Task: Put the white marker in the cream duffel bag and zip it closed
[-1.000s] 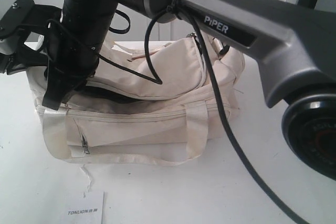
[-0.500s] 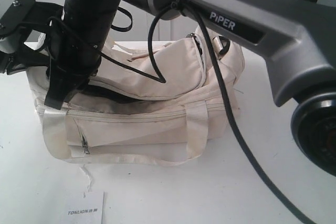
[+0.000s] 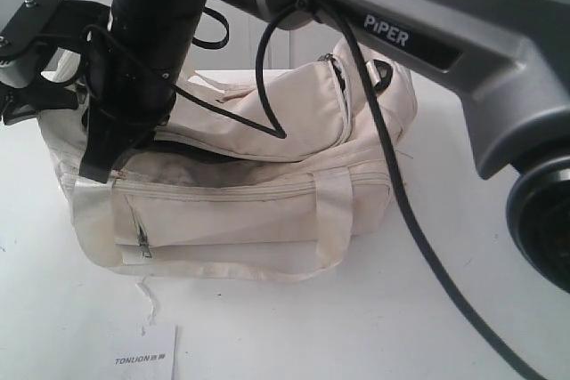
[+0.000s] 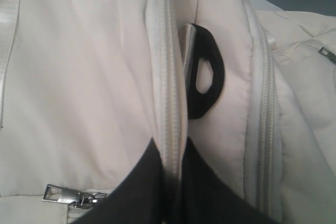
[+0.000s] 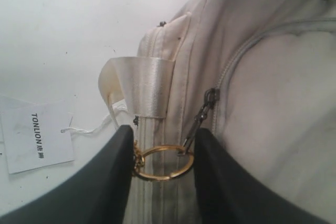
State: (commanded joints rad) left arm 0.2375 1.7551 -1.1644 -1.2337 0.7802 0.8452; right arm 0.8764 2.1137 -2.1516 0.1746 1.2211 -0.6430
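Left gripper (image 4: 170, 146) pinches the bag's (image 3: 249, 211) zip tape (image 4: 168, 98); right gripper (image 5: 164, 135) seems clamped on its gold ring (image 5: 149, 176).

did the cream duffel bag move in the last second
Yes, the cream fabric duffel bag has lifted slightly at its top, away from the unmoved white TONLION card.

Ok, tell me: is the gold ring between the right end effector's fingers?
Yes, the gold ring spans the gap between the right end effector's dark fingers.
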